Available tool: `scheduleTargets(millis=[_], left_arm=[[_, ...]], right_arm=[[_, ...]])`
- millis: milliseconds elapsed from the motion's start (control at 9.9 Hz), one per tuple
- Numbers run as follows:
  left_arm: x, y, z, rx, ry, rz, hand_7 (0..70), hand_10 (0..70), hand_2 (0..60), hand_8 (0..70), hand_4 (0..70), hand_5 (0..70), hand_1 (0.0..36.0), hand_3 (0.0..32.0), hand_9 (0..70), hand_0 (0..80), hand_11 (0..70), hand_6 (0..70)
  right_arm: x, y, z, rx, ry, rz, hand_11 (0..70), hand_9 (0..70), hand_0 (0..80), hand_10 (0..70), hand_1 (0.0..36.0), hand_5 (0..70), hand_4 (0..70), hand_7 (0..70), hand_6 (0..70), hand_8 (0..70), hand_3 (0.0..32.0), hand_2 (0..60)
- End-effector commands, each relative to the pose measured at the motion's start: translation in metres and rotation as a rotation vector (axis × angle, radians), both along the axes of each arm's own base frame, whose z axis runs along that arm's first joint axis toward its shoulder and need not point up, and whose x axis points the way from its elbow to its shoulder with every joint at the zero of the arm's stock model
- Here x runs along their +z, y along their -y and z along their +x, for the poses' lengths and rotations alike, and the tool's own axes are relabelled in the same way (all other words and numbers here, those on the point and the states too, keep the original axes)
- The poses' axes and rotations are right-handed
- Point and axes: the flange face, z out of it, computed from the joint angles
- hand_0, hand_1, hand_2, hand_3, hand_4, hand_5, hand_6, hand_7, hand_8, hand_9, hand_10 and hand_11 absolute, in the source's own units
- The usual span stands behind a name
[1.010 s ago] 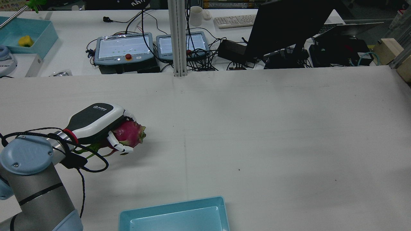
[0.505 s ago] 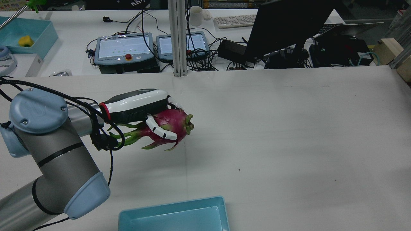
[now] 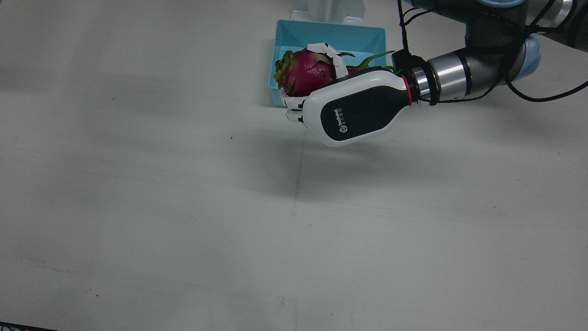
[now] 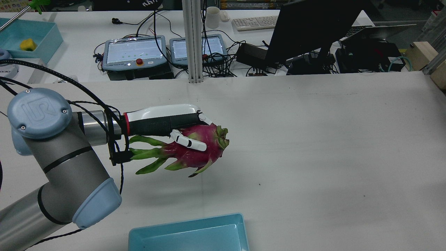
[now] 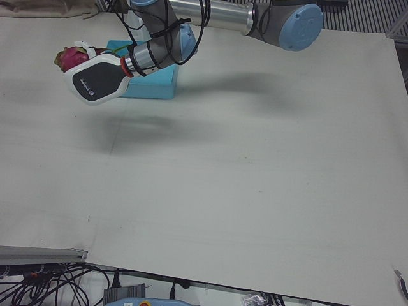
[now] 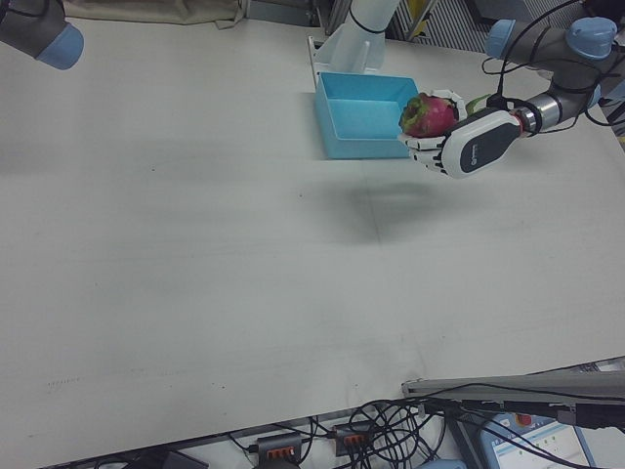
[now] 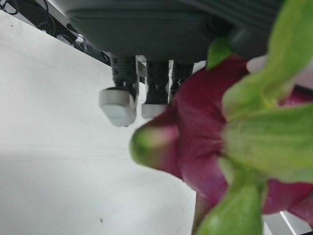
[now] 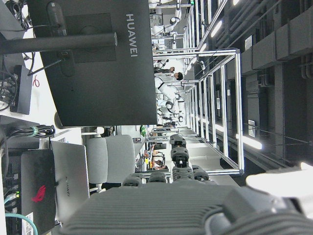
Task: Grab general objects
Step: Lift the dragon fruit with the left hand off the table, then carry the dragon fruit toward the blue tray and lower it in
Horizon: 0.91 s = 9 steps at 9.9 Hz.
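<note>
Grasp done: left hand (image 4: 167, 123) clamped on dragon fruit (image 4: 195, 148), fingers (image 4: 188, 143) wrapped over red body, green leaves trailing back toward wrist. Fruit airborne, clear of table (image 4: 313, 139), shadow below. Judged remaining: carry to blue tray (image 4: 190, 235) near robot-side edge, then release; tray looks empty.

Right hand (image 8: 186, 196): own camera only, fingers part curled, nothing visibly held; apart or together — cannot tell.

Path to tray unobstructed. Monitor (image 4: 313, 28), teach pendants (image 4: 134, 52) beyond table, no interference.

Dragon fruit (image 7: 205, 142) under robot hand (image 7: 146, 44)
</note>
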Motion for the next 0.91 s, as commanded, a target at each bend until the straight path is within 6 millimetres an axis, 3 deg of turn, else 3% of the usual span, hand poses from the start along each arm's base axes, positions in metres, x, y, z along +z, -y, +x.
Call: scheduleTargets(millis=[0, 303, 707, 808], left_arm=[[-0.025, -0.022, -0.020, 0.079, -0.050, 0.035, 70.0, 70.0, 60.0, 70.0, 70.0, 70.0, 0.0, 0.0, 70.0, 12.7, 70.0, 70.0], [-0.029, -0.047, -0.012, 0.123, -0.057, 0.045, 70.0, 70.0, 60.0, 70.0, 70.0, 70.0, 0.0, 0.0, 70.0, 16.4, 70.0, 70.0], [-0.044, -0.114, -0.010, 0.195, -0.087, 0.076, 70.0, 70.0, 60.0, 70.0, 70.0, 70.0, 0.0, 0.0, 70.0, 20.1, 70.0, 70.0], [-0.046, -0.130, 0.004, 0.221, -0.097, 0.068, 70.0, 70.0, 60.0, 70.0, 70.0, 70.0, 0.0, 0.0, 70.0, 22.6, 70.0, 70.0]], right_arm=[[0.000, 0.000, 0.000, 0.000, 0.000, 0.000, 0.0, 0.0, 0.0, 0.0, 0.0, 0.0, 0.0, 0.0, 0.0, 0.0, 0.0, 0.0], [0.000, 0.000, 0.000, 0.000, 0.000, 0.000, 0.0, 0.0, 0.0, 0.0, 0.0, 0.0, 0.0, 0.0, 0.0, 0.0, 0.0, 0.0], [0.000, 0.000, 0.000, 0.000, 0.000, 0.000, 0.0, 0.0, 0.0, 0.0, 0.0, 0.0, 0.0, 0.0, 0.0, 0.0, 0.0, 0.0], [0.000, 0.000, 0.000, 0.000, 0.000, 0.000, 0.0, 0.0, 0.0, 0.0, 0.0, 0.0, 0.0, 0.0, 0.0, 0.0, 0.0, 0.0]])
